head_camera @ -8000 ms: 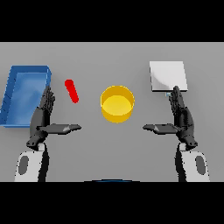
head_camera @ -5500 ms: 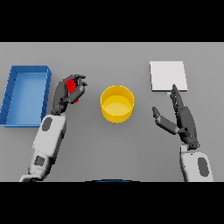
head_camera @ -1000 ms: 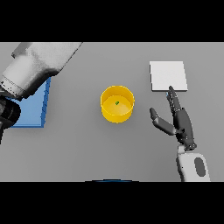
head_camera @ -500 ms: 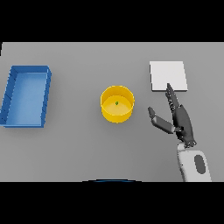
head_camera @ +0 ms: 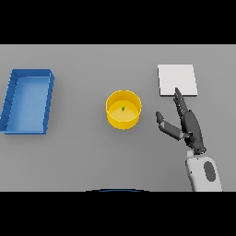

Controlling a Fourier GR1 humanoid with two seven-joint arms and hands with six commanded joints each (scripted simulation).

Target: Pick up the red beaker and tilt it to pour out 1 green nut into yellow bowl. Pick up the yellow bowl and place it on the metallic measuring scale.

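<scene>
We see our right hand [head_camera: 190, 125] with its fingers out straight, thumb spread, holding nothing. The yellow bowl [head_camera: 123, 109] sits on the table to the left of the hand, near the thumb but not touching, with a tiny green nut [head_camera: 123, 109] inside. The scale [head_camera: 177, 80] lies just past our fingertips, and a blue tray [head_camera: 27, 101] sits far off to the left.

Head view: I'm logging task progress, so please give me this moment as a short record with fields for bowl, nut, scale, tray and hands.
yellow bowl: upright on the table, mid-scene, not on the scale
green nut: one, inside the bowl
metallic measuring scale: right of the bowl, nothing on it
blue tray: far left
right hand: open, fingers straight, right of the bowl and just short of the scale, touching neither
left hand: not in view
red beaker: not in view
</scene>
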